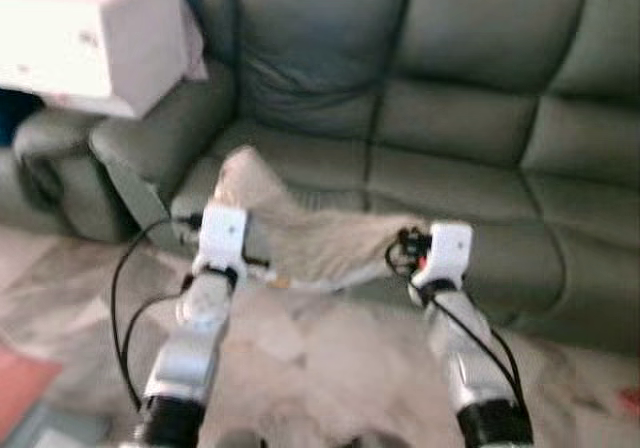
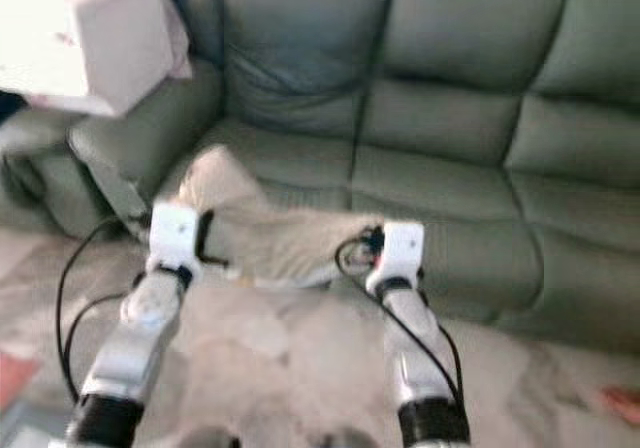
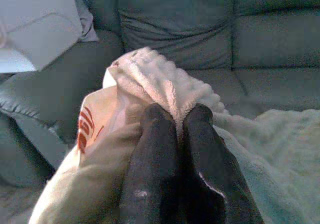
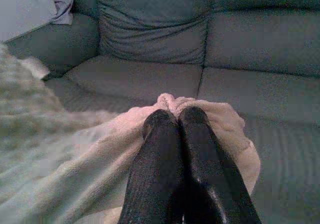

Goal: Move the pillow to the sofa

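Left eye view: the pillow point(image 1: 310, 238) hangs between both arms over the sofa's point(image 1: 450, 158) near seat edge. The left end effector point(image 3: 172, 119) and right end effector point(image 4: 175, 116) each pinch a corner. Carry it farther over the cushion, level, before releasing both together.

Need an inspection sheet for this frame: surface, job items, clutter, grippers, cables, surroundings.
Surface: grey-green sofa, seat cushions bare where visible.
Job's things: fluffy beige pillow held between both grippers at the sofa's front edge, one corner raised.
Clutter: white box on the sofa's armrest.
Grippers: left gripper shut on the pillow's corner; right gripper shut on its other end.
Cables: black cables loop beside both forearms, hanging free.
Surroundings: marbled floor; reddish mat at the robot's left.
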Tool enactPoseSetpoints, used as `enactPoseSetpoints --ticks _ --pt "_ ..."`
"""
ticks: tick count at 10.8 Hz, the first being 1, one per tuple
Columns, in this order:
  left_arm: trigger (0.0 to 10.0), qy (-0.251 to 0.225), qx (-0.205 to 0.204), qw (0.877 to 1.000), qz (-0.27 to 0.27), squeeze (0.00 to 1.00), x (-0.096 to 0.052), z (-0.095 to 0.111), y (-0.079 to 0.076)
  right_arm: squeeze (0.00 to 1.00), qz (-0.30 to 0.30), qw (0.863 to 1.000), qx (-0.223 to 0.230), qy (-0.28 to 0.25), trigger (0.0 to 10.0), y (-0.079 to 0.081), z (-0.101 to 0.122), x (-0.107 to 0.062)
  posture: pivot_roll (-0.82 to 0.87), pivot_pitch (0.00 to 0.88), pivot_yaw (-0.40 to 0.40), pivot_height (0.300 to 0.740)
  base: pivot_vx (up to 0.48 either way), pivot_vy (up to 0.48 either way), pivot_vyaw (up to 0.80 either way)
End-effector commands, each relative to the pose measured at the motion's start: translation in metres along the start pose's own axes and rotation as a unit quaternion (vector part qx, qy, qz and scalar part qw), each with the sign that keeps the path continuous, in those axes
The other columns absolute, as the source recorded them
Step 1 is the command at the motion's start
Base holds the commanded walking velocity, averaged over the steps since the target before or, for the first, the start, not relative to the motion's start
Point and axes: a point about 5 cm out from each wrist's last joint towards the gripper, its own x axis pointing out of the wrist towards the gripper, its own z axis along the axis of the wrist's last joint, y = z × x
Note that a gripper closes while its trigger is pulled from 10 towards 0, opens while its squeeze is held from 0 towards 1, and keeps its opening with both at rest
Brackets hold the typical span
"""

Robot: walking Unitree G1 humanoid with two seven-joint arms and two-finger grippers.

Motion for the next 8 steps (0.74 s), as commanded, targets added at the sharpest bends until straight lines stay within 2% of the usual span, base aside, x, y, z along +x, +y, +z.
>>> enactPoseSetpoints --ticks 1,4,8 --pt "10.0 -0.027 -0.007 0.999 -0.031 0.00 0.0007 0.0114 -0.0119 0.00 -0.007 1.000 -0.007 -0.016 10.0 -0.0069 0.0078 0.0010 -0.01 0.000 -0.024 0.740 0.000 0.000 0.00" --pt "10.0 -0.034 -0.025 0.998 -0.045 0.00 0.0000 0.0127 -0.0121 0.00 -0.008 1.000 -0.008 -0.012 10.0 -0.0077 0.0066 0.0000 -0.01 0.000 -0.024 0.740 0.000 0.000 0.00" --pt "10.0 -0.030 -0.022 0.998 -0.042 0.00 0.0012 0.0128 -0.0137 0.00 -0.010 1.000 -0.009 -0.011 10.0 -0.0075 0.0064 0.0006 -0.02 0.000 -0.020 0.740 0.000 0.000 0.00"
